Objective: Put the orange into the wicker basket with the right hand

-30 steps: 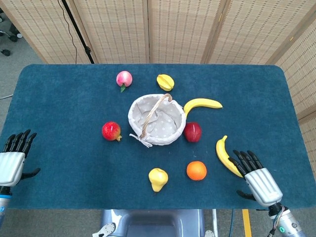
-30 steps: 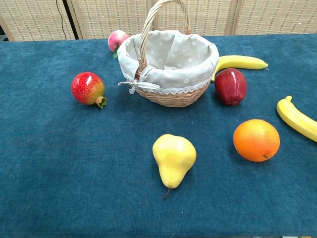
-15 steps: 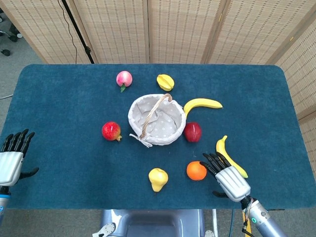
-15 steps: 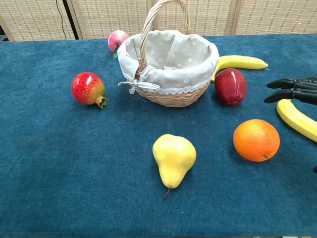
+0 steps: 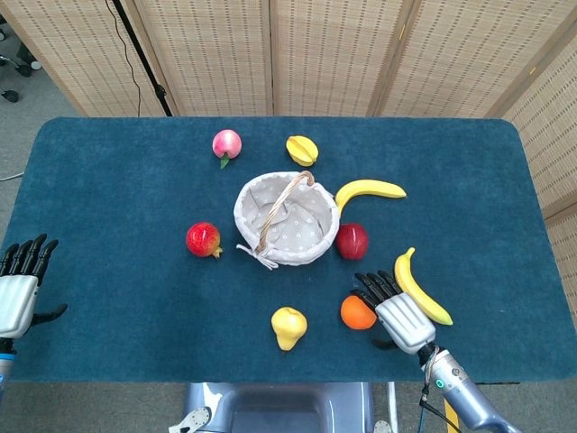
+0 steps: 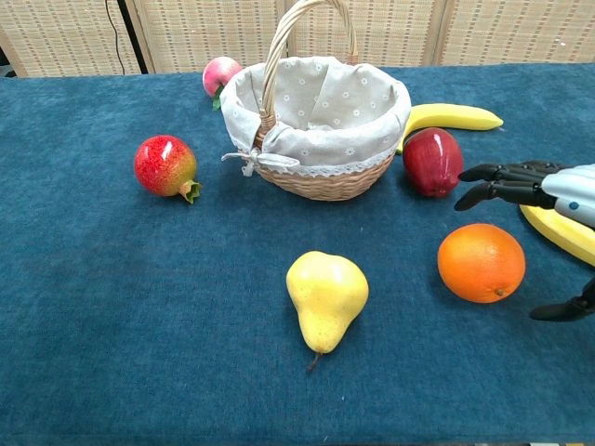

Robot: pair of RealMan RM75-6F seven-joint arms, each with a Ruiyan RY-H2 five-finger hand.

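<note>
Orange (image 6: 482, 262) sits loose on worktop (image 5: 117, 225) near wicker basket (image 5: 287, 219), right hand (image 6: 548, 218) beside it with fingers (image 6: 493, 183) spread and released; risk: round fruit rolls off if nudged sideways, or fingers foul adjacent banana (image 5: 419, 286).

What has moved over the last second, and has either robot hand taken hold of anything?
The right robot hand has swung in leftward from the table's right side, over the banana, to sit just right of the orange, fingers spread around it but not closed. Nothing is gripped. The left robot hand drifted slightly toward the table's left edge. The orange, the basket and the other fruit stayed put.
</note>
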